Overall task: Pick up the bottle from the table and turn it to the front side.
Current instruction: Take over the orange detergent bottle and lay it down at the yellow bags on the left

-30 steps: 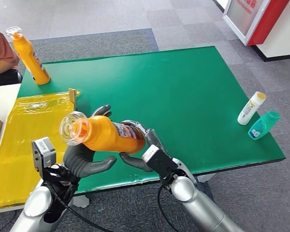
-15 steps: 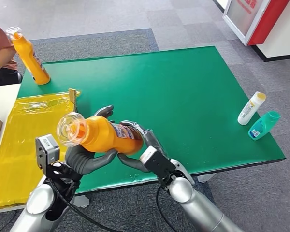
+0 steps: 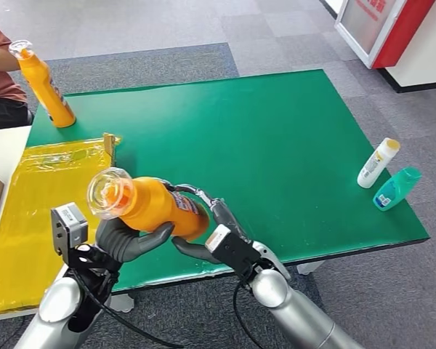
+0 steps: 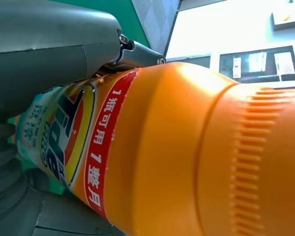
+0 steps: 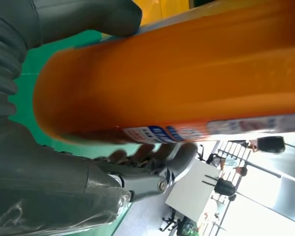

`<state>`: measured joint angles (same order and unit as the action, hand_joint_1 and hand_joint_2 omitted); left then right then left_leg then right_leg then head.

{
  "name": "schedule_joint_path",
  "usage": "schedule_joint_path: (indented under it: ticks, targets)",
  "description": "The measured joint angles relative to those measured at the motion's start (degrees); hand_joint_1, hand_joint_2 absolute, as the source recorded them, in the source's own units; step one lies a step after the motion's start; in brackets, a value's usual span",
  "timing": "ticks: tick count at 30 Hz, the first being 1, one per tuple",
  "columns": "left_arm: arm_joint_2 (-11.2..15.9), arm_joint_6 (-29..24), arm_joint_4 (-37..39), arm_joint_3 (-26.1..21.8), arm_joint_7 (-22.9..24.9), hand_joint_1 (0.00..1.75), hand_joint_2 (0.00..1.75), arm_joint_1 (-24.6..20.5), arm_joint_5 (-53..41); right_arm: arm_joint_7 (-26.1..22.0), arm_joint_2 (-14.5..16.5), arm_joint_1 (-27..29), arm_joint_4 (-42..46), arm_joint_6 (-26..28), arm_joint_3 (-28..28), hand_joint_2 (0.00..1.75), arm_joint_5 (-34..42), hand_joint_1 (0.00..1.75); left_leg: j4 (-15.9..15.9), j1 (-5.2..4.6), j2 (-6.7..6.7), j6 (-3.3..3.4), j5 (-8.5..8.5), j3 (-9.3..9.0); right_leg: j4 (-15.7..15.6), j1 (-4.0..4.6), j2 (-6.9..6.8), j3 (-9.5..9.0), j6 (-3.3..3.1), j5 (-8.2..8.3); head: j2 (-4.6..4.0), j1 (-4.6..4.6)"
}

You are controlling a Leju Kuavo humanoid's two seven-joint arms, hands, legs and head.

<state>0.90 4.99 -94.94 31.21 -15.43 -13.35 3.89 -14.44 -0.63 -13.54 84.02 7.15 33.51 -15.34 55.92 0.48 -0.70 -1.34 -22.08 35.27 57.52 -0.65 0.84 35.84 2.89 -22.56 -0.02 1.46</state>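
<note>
An orange detergent bottle (image 3: 150,203) with a clear cap lies on its side in the air above the table's near edge, cap to my left. My left hand (image 3: 131,238) cradles it from below near the cap end. My right hand (image 3: 208,225) wraps the bottle's base end, fingers over the top and thumb beneath. The left wrist view has the bottle (image 4: 175,147) close up with its label (image 4: 64,137) facing the camera. Seen from the right wrist, the bottle's orange body (image 5: 175,73) crosses the picture with my right hand's fingers (image 5: 146,162) around it.
A second orange bottle (image 3: 43,83) stands tilted at the far left of the green table (image 3: 281,145), beside a person (image 3: 2,73). A white bottle (image 3: 378,162) and a teal bottle (image 3: 397,187) stand at the right edge. A yellow sheet (image 3: 35,196) covers the left side.
Both hands have kept the bottle in about the same place. The label has turned a little further round. The person's arm at the far left has shifted.
</note>
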Motion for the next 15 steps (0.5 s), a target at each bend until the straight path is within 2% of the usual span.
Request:
schedule_joint_path:
  ticks: [5, 10, 15]
  targets:
    - [0.96, -1.67, 0.09, -0.81, -0.03, 1.75, 1.75, 0.20, -2.45, 0.60, -0.07, 0.00, 0.00, 0.48, -0.32, 1.75, 0.96, 0.00, 0.00, 0.00, 0.00, 0.00, 0.00, 0.00, 0.00, 0.00, 0.00, 0.01, 0.00, 0.00, 0.00, -0.01]
    - [2.97, -2.91, 0.86, -3.65, 0.89, 1.75, 1.75, 0.13, -7.06, 0.91, -0.43, 0.30, 0.00, 0.89, -2.34, 1.75, 1.30, 0.00, 0.00, 0.00, 0.01, -0.02, 0.02, 0.00, 0.00, 0.01, 0.01, 0.03, 0.00, 0.00, 0.00, 0.00]
    - [4.91, -3.76, 2.71, -6.50, 3.58, 1.75, 1.75, -0.50, -13.21, 0.91, -0.74, 0.94, 0.20, 1.02, -4.53, 1.75, 1.46, 0.00, 0.00, 0.00, 0.01, -0.02, 0.02, -0.01, 0.01, 0.00, 0.01, 0.03, -0.01, 0.00, 0.00, -0.01]
